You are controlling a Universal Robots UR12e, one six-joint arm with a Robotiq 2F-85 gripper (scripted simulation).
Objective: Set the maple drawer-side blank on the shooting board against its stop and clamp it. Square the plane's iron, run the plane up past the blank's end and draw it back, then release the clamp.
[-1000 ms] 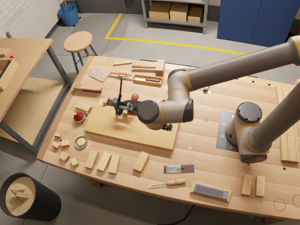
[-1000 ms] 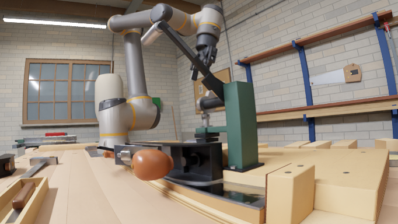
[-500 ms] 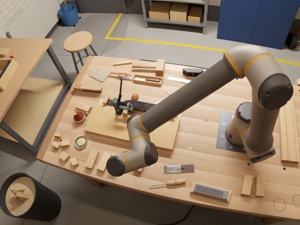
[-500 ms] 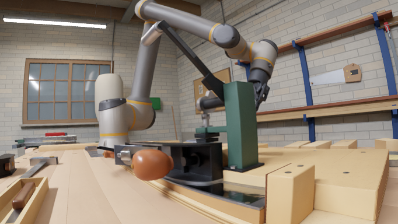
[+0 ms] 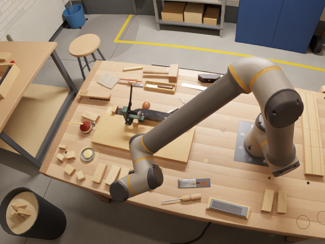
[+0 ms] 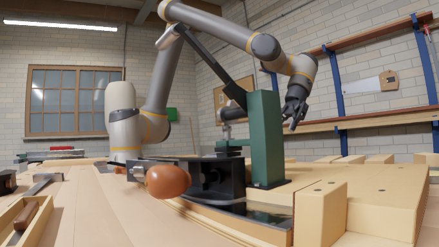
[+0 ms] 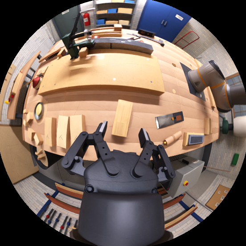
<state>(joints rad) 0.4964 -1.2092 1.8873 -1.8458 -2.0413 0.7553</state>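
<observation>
My gripper (image 7: 122, 133) (image 6: 295, 120) hangs open and empty above the near edge of the bench, over the maple blank (image 7: 122, 118). The blank lies flat on the bench top just in front of the shooting board (image 5: 141, 135) (image 7: 103, 73); in the side camera my arm hides it. At the board's far left corner stands the green toggle clamp (image 5: 130, 114) (image 6: 264, 138) with its black lever raised. The dark plane (image 5: 154, 114) (image 6: 193, 178), with its round brown knob (image 6: 167, 185), lies along the board's far edge. The stop block (image 6: 318, 215) stands at the board's end.
Behind the bench are shelves with boxes, a blue cabinet and a stool (image 5: 84, 45). Three more blanks (image 7: 62, 130) lie left of the maple blank, with small offcuts (image 5: 69, 160) and a wax tin (image 5: 87, 154). A chisel (image 5: 182, 198), a sharpening stone (image 5: 228, 207) and a card (image 5: 194, 183) lie to the right.
</observation>
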